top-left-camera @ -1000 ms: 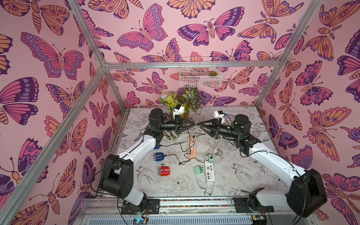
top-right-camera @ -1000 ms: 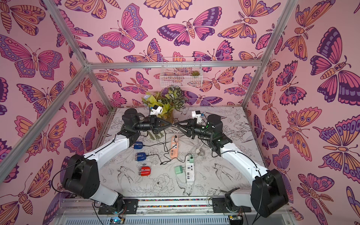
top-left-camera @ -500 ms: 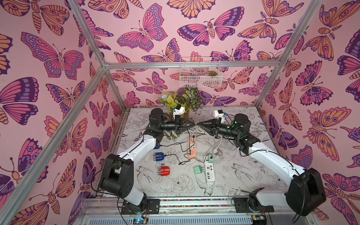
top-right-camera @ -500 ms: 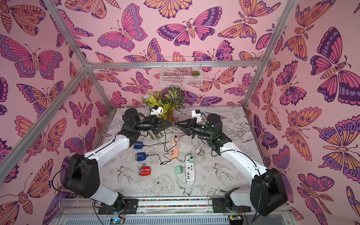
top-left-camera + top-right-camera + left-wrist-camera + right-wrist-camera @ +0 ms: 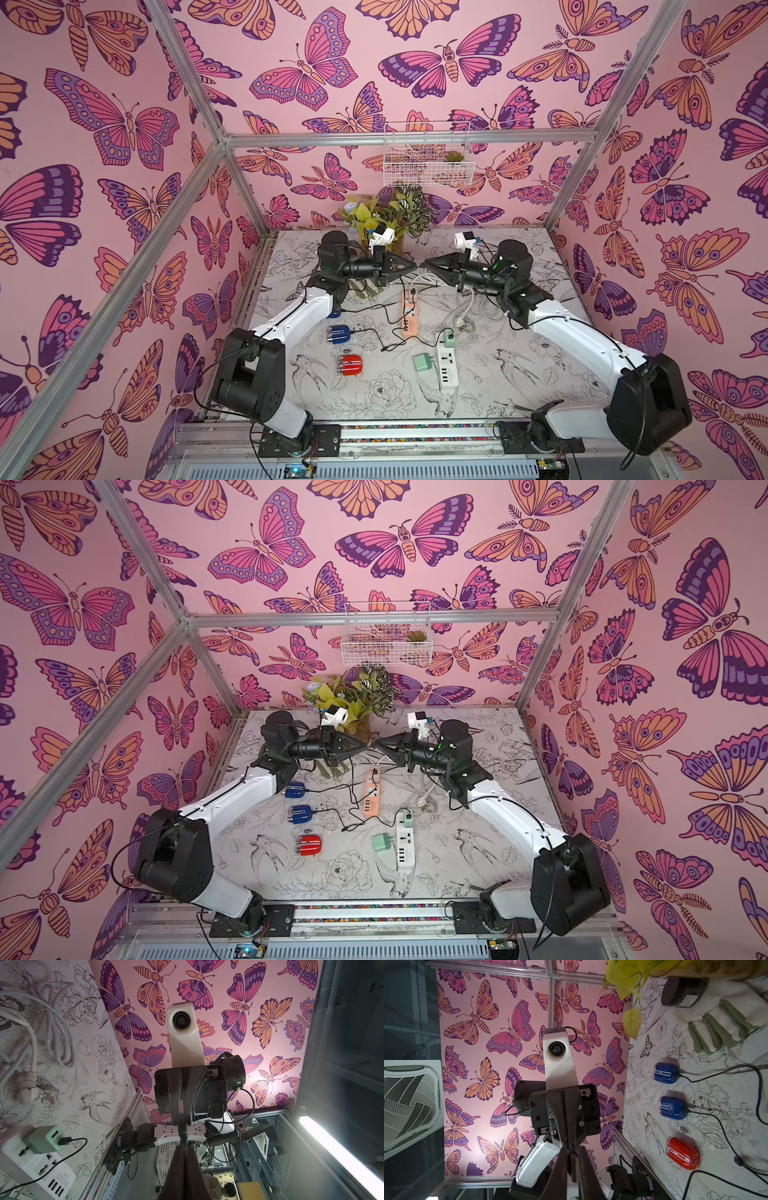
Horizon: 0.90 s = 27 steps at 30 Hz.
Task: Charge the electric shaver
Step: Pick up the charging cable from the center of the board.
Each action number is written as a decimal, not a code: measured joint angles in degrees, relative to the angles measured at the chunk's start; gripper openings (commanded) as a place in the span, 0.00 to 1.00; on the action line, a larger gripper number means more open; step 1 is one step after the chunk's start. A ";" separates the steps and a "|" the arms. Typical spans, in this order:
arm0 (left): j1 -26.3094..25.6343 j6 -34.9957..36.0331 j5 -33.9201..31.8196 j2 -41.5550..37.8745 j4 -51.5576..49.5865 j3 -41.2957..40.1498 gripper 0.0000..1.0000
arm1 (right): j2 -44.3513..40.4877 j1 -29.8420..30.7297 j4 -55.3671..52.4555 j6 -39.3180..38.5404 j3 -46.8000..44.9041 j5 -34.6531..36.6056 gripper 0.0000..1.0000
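Right now both claws hang high over the far middle of the desk (image 5: 519, 374), almost tip to tip. The left claw (image 5: 412, 266) is clenched tight and the right claw (image 5: 428, 264) is clenched too. I see nothing gripped in either one. The thing that matters is the red shaver (image 5: 350, 365). It lies flat on the desk, down below the claws, toward the near side and off to the left. So a claw has to go down, come nearer and go left to reach it. Its long side runs left to right in both top views. I think its charging hole is on the right end, because the two blue shavers (image 5: 338, 333) have black wires stuck in their right ends. The red one has no wire in it. A loose black plug (image 5: 384, 348) lies on the desk just to the right of the red shaver, between it and the white power strip (image 5: 448, 365). The red shaver is on the left arm's side, so I think the left claw suits it best, and the right claw suits the plug. Both claws must open before they can grab anything.
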 measured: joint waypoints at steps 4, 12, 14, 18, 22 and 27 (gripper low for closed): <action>0.00 0.07 -0.02 0.00 -0.17 0.00 0.08 | -0.02 -0.04 -0.42 -0.57 0.17 0.00 0.00; 1.68 8.96 -13.25 -5.46 -23.67 2.73 0.45 | -1.14 0.00 -7.02 -2.82 0.22 2.71 0.00; 2.03 10.03 -19.28 -9.03 -31.21 4.37 0.44 | -1.73 0.24 -8.24 -2.95 0.24 4.48 0.00; -0.24 7.34 -28.48 -15.93 -38.99 6.12 0.42 | -1.99 1.95 -9.16 -2.54 0.39 8.92 0.00; -6.32 0.35 -35.34 -19.15 -42.40 5.97 0.43 | -1.31 3.91 -9.22 -0.63 0.72 13.31 0.00; -12.15 -7.87 -43.08 -18.10 -43.91 4.98 0.47 | -0.85 5.49 -9.49 2.32 0.98 17.25 0.00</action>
